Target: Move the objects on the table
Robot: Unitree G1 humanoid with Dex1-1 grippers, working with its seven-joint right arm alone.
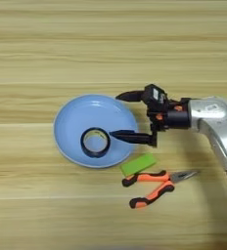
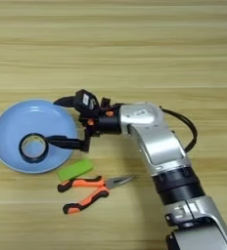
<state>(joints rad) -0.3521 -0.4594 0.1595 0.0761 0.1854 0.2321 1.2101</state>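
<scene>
Left eye view: tape ring (image 1: 95, 142) lies flat in blue plate (image 1: 69, 122); end effector (image 1: 120, 114) spread wide over the plate's right rim, empty. Pliers (image 1: 157, 183) on surface (image 1: 37, 49), beside green block (image 1: 138, 164). Ring likely light, stiff; pinch across its wall. Pliers heavier; take the handles.

My two black fingers (image 1: 120, 114) run back to a silver forearm (image 2: 154, 141) with orange accents at the wrist. Beside them, the black tape ring (image 1: 95, 142) sits on the light-blue plate (image 1: 71, 122). Just beside the plate: a bright green block (image 1: 138, 164) and orange-and-black-handled, grey-jawed pliers (image 1: 157, 183). The table (image 1: 110, 44) is pale wood, striped horizontally.
</scene>
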